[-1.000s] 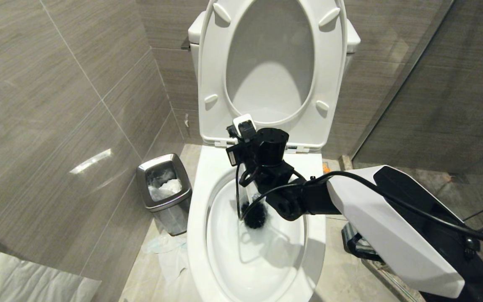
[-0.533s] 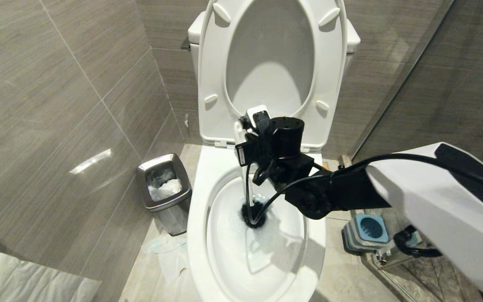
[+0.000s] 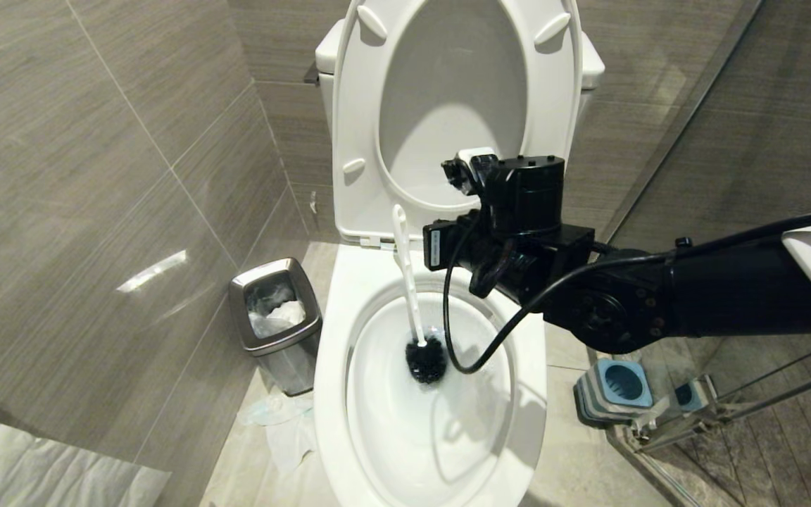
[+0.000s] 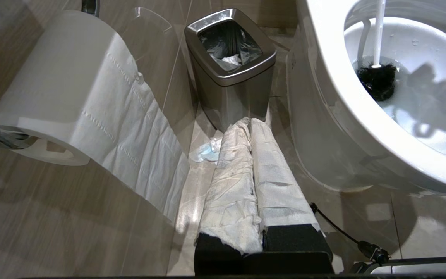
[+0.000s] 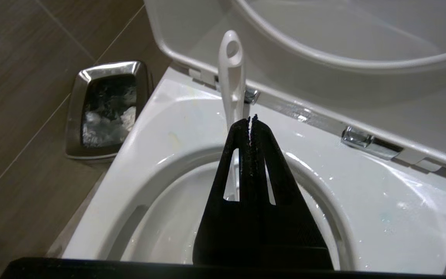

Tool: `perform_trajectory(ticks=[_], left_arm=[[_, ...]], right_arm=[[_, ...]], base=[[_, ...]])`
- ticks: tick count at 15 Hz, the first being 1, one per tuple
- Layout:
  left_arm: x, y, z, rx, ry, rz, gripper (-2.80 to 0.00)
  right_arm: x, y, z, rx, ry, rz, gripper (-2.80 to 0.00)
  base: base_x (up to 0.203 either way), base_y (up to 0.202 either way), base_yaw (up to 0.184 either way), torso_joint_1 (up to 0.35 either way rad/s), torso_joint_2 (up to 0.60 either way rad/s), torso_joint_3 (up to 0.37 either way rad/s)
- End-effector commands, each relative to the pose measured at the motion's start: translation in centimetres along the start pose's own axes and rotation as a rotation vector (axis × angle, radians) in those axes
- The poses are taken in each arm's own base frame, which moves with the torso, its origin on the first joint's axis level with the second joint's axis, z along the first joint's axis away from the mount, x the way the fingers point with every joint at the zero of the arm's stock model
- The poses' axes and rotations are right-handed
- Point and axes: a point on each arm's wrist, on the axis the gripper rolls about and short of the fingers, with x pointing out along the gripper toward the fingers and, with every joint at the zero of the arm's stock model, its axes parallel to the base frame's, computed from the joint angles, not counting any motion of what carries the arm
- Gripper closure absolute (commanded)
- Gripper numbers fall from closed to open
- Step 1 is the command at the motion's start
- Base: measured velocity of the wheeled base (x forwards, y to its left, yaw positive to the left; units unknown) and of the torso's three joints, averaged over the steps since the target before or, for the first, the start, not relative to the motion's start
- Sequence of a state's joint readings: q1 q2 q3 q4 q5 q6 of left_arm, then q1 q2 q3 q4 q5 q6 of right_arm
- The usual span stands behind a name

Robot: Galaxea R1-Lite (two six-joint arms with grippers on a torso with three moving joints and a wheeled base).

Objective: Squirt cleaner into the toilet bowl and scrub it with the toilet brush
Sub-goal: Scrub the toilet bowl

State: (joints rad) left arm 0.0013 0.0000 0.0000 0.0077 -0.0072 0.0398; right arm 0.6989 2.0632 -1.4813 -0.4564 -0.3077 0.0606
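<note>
Grey tiled walls close in a narrow bathroom stall, and the toilet bowl sits in the middle of it with seat and lid raised against the cistern. To its left on the floor stands a small steel waste bin; to its right, the blue-and-grey brush holder waits beside a glass partition. The toilet brush stands alone in the bowl — black bristle head down in the water, white handle leaning back toward the hinges, nothing gripping it. The right hand hovers over the rear of the rim with its fingers pressed together and empty, the brush handle showing just beyond the tips in the right wrist view. The left hand, its fingers wrapped in white paper and closed on nothing, hangs low beside the bowl's outer wall, near a toilet paper roll on the wall. No cleaner bottle is in sight, and any tint in the water is too faint to judge. By the look of it the scrubbing stands paused or finished — the brush rests free. Taking it up again would call for the right hand to spread its fingers, line up on the slim handle and close around it.
</note>
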Motion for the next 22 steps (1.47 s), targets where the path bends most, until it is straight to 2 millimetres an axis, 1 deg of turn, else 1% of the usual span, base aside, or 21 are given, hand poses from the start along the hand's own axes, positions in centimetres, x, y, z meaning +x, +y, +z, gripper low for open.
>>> perform_trajectory(ticks=[1, 5, 7, 8, 10, 12, 13, 16, 18, 19, 20, 22], left_arm=[[0.0, 0.0, 0.0, 0.000, 0.002, 0.000, 0.00], [0.0, 0.0, 0.0, 0.000, 0.003, 0.000, 0.00], [0.0, 0.0, 0.0, 0.000, 0.003, 0.000, 0.00], [0.0, 0.0, 0.0, 0.000, 0.002, 0.000, 0.00], [0.0, 0.0, 0.0, 0.000, 0.003, 0.000, 0.00], [0.0, 0.0, 0.0, 0.000, 0.001, 0.000, 0.00], [0.0, 0.0, 0.0, 0.000, 0.003, 0.000, 0.00], [0.0, 0.0, 0.0, 0.000, 0.003, 0.000, 0.00], [0.0, 0.0, 0.0, 0.000, 0.003, 0.000, 0.00], [0.0, 0.0, 0.0, 0.000, 0.003, 0.000, 0.00], [0.0, 0.0, 0.0, 0.000, 0.002, 0.000, 0.00], [0.0, 0.0, 0.0, 0.000, 0.002, 0.000, 0.00]], right_arm=[[0.1, 0.0, -0.7, -0.009, 0.043, 0.014, 0.00], [1.0, 0.3, -2.0, 0.025, 0.079, 0.065, 0.00], [2.2, 0.3, -3.1, 0.022, 0.089, 0.050, 0.00], [2.9, 0.1, -3.2, 0.025, 0.071, 0.037, 0.00], [3.3, 0.1, -3.1, 0.028, 0.057, 0.030, 0.00], [2.6, 0.0, -2.7, 0.015, 0.067, 0.030, 0.00], [1.9, -0.2, -2.4, 0.008, 0.096, 0.031, 0.00], [-1.1, -0.4, -1.9, -0.039, 0.259, 0.035, 0.00], [-2.3, -0.6, -1.6, -0.063, 0.326, 0.031, 0.00], [-2.4, -0.6, -1.2, -0.068, 0.338, 0.028, 0.00], [-2.1, -0.6, -1.1, -0.075, 0.339, 0.011, 0.00], [-1.2, -0.5, -1.8, -0.128, 0.341, -0.057, 0.00]], base=[[0.000, 0.000, 0.000, 0.000, 0.00, 0.000], [0.000, 0.000, 0.000, 0.000, 0.00, 0.000], [0.000, 0.000, 0.000, 0.000, 0.00, 0.000], [0.000, 0.000, 0.000, 0.000, 0.00, 0.000], [0.000, 0.000, 0.000, 0.000, 0.00, 0.000], [0.000, 0.000, 0.000, 0.000, 0.00, 0.000], [0.000, 0.000, 0.000, 0.000, 0.00, 0.000], [0.000, 0.000, 0.000, 0.000, 0.00, 0.000], [0.000, 0.000, 0.000, 0.000, 0.00, 0.000], [0.000, 0.000, 0.000, 0.000, 0.00, 0.000], [0.000, 0.000, 0.000, 0.000, 0.00, 0.000], [0.000, 0.000, 0.000, 0.000, 0.00, 0.000]])
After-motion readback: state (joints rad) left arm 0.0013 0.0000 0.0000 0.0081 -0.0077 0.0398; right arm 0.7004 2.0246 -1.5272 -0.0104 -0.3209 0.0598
